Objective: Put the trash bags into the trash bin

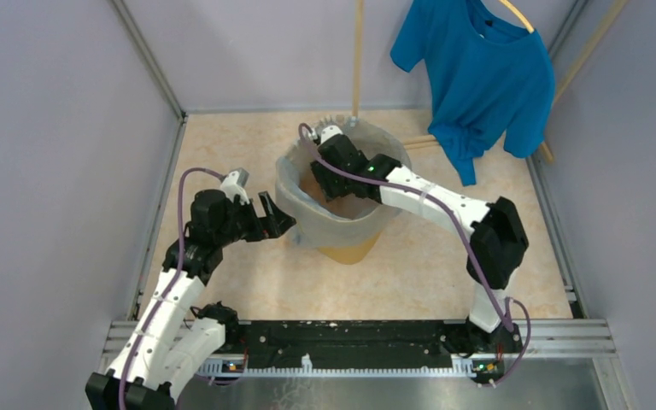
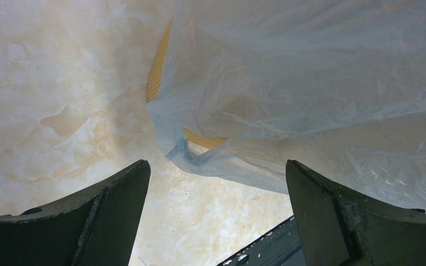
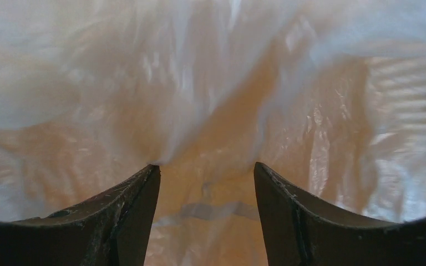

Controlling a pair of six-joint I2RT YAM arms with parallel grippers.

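Lining: bag [image 1: 303, 205] draped over bin [image 1: 350, 250]

Film covers the rim and hangs outside. Right gripper [image 3: 206, 172], jaws parted, is inside: press the film down evenly. Left gripper [image 2: 216, 166], wide and empty beside the bin, should gather the loose skirt.

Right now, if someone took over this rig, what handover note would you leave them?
Left gripper: open, empty, raised beside the trash bin, facing the hanging edge of the trash bag.
Right gripper: jaws apart, reaching down into the bin's mouth, film all around.
Done: bag draped over the bin, covering its rim, middle sunk inside.
Left: probably seat the bag lower, then lift the right arm out.
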